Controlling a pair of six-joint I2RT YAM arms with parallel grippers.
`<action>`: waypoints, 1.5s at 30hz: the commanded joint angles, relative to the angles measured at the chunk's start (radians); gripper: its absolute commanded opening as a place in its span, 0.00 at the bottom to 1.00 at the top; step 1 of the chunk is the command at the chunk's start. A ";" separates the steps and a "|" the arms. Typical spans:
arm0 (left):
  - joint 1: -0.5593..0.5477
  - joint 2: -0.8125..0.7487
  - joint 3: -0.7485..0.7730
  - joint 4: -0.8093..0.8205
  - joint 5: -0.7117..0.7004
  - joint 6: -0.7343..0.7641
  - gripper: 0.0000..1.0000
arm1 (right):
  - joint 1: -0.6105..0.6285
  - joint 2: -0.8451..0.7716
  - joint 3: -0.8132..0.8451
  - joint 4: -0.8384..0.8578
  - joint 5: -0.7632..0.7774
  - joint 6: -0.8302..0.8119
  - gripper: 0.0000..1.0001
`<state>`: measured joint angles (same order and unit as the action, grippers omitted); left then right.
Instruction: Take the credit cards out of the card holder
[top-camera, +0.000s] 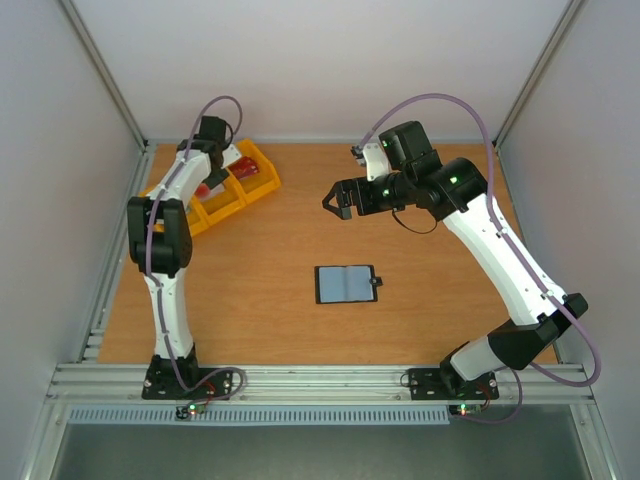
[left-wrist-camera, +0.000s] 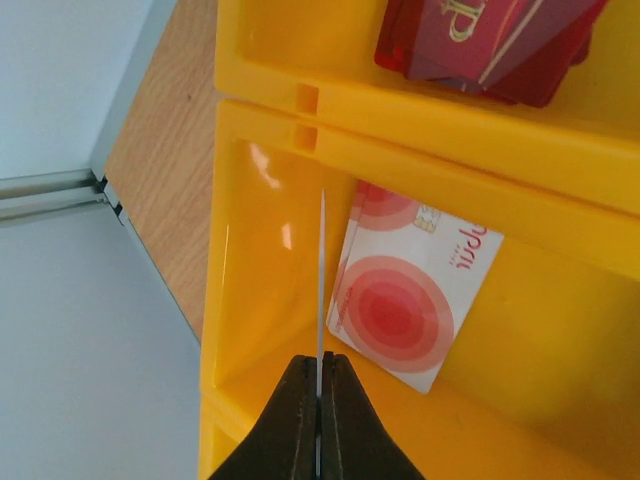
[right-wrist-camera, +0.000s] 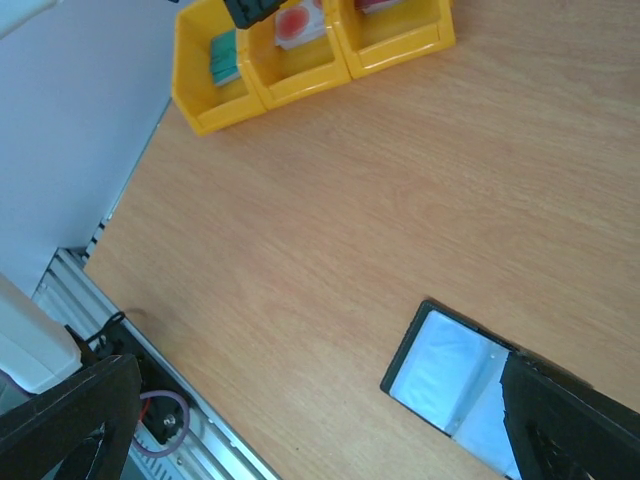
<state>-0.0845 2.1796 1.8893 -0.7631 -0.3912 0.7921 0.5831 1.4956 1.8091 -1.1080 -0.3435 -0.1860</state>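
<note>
Yellow plastic bins (top-camera: 262, 170) sat in a row at the far left corner of the wooden table (top-camera: 260, 300), near pale walls (top-camera: 330, 70); an aluminium rail (top-camera: 320, 378) lined its near edge.

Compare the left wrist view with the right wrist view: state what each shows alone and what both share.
Left wrist only: the thin card pinched edge-on in the shut left gripper, over a bin. Right wrist only: the wallet, lying open, and something teal in the end bin. Both: the yellow bins, the wooden table, the white card with red circles.
</note>
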 joint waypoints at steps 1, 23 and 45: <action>-0.003 0.008 -0.044 0.143 -0.020 0.015 0.00 | -0.005 -0.003 -0.003 -0.017 0.016 -0.019 0.98; 0.022 0.068 -0.111 0.278 -0.063 0.141 0.00 | -0.005 0.000 -0.010 -0.015 0.003 -0.035 0.99; 0.049 -0.019 -0.018 0.047 0.205 0.055 0.74 | -0.005 -0.027 -0.019 -0.019 -0.011 -0.032 0.99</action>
<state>-0.0402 2.2181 1.8130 -0.6361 -0.2863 0.8787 0.5823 1.4956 1.7958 -1.1091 -0.3450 -0.2043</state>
